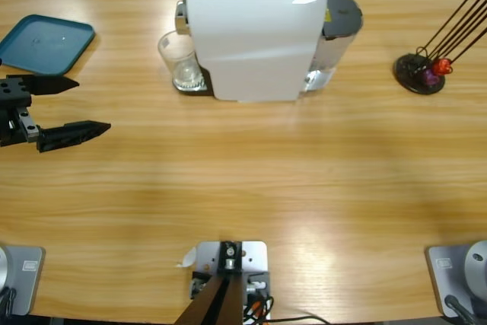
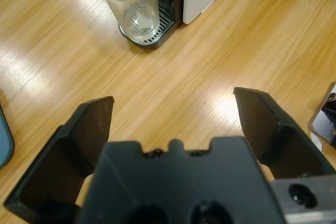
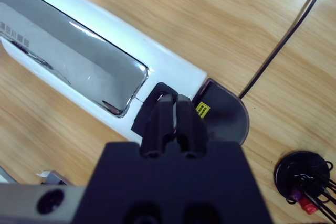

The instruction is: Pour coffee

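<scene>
Hovering wide-jawed over bare wood, the left gripper [image 1: 90, 106] faces the glass [image 2: 130, 4] on the drip tray — the right gripper [image 3: 171, 107], jaws pressed together, touches the white machine [image 1: 251, 36].

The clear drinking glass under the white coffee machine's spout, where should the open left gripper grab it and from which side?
Grip the clear drinking glass around its straight upright wall, about mid-height, coming level from the table's open side where the left gripper waits. The white coffee machine blocks the far side, and its spout overhangs the rim, so a top approach looks poor.
</scene>
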Tool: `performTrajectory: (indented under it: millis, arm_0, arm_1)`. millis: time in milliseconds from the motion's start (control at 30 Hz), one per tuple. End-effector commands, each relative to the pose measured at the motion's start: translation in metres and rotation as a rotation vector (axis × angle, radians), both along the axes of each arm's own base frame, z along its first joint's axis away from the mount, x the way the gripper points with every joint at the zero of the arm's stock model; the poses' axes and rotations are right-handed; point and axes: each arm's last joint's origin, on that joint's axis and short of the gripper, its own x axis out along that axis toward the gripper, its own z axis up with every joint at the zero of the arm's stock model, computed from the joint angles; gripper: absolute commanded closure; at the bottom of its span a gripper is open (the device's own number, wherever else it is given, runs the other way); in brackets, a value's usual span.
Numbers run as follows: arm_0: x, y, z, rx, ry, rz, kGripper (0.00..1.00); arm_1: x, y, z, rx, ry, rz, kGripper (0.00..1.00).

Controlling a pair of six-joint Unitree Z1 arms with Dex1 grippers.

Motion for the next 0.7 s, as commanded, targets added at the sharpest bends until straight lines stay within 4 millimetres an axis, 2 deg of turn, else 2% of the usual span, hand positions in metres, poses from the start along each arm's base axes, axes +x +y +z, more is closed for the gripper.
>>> performTrajectory:
  millis: [33, 500, 700]
  arm_0:
    - [-0.004, 0.001, -0.007, 0.013, 0.029, 0.008, 0.004]
    - [-0.004, 0.001, -0.008, 0.013, 0.027, 0.008, 0.004]
    - [-0.005, 0.002, -0.008, 0.015, 0.025, 0.011, 0.004]
  arm_1:
    - [-0.008, 0.008, 0.000, 0.001, 0.009, 0.061, 1.000]
    - [-0.011, 0.008, -0.007, -0.024, 0.024, 0.061, 1.000]
    - [-0.013, 0.016, -0.029, -0.076, 0.071, 0.074, 1.000]
